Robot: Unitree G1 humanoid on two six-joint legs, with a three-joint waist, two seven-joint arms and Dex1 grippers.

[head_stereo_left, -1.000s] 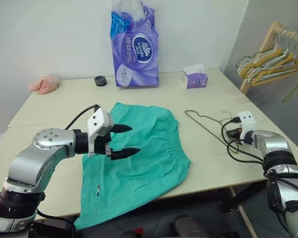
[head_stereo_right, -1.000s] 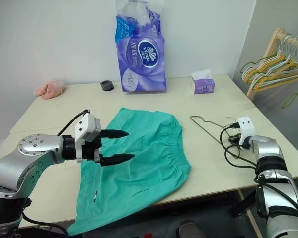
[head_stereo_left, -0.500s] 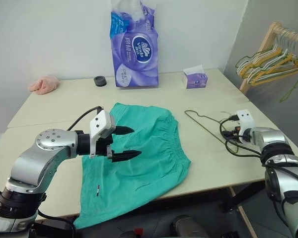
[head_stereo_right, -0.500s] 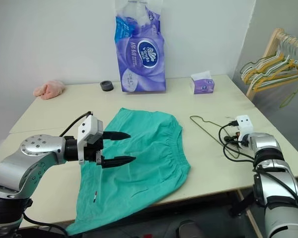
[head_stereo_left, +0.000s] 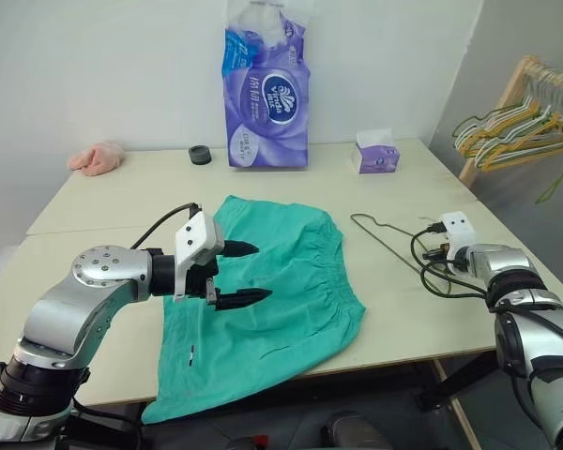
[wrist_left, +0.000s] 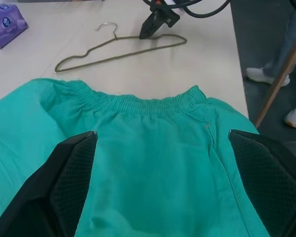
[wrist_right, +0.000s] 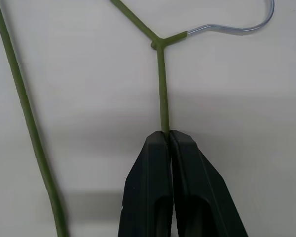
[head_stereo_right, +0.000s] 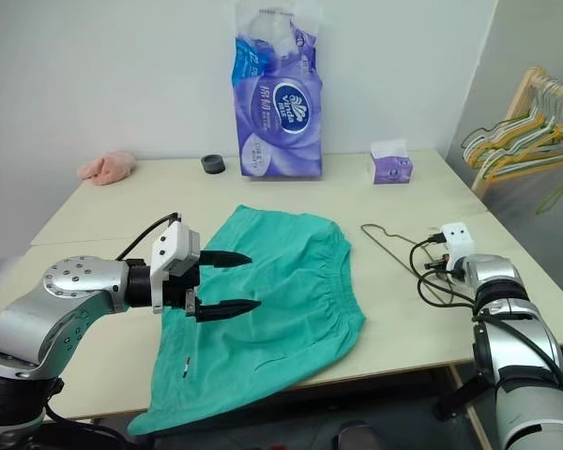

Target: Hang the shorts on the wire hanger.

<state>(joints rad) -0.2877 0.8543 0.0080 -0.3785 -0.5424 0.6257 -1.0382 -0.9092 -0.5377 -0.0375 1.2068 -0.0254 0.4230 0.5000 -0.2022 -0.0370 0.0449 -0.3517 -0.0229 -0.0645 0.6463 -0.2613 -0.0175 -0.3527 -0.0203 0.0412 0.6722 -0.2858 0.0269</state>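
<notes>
Centre frame: my left gripper (head_stereo_left: 244,274) hovers, fingers apart, over the shorts (head_stereo_left: 281,309). Right of frame: my right gripper (wrist_right: 168,136) is clamped on the wire hanger (wrist_right: 162,89).

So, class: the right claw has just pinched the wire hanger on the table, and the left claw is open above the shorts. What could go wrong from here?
1. The right claw pinches the wire hanger by one thin arm near the hook, so it may twist or slip when lifted.
2. The shorts hang over the table edge; tugging could slide them off.
3. The open left claw is above mid-fabric, not the waistband, so it may grab a bunch.
</notes>
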